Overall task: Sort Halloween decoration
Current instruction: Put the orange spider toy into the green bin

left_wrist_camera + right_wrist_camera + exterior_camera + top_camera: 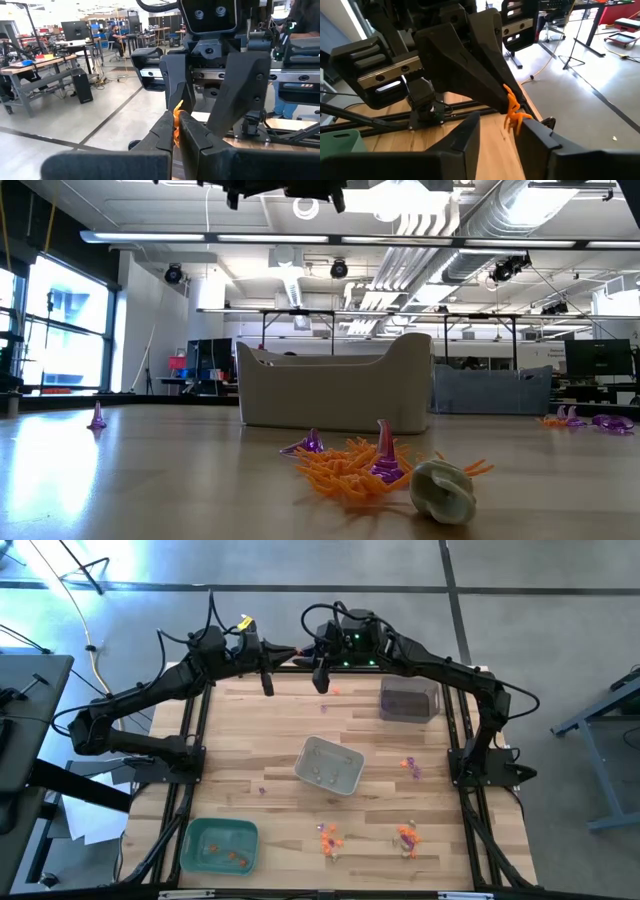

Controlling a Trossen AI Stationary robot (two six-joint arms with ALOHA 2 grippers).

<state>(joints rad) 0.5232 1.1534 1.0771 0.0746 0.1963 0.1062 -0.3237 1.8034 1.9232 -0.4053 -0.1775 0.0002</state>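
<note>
Table layout from my overhead view

I see the white rectangular plastic tray centred, the green rectangular plastic tray at seven o'clock, the dark translucent bin at one.

green tray, grey tray, dark tray

orange trinket: mostly hidden between left end effector fingers | trinkets in green tray: too small to tell shape | low view: arms cut off by top edge | grey tray: contents hidden behind wall
</note>
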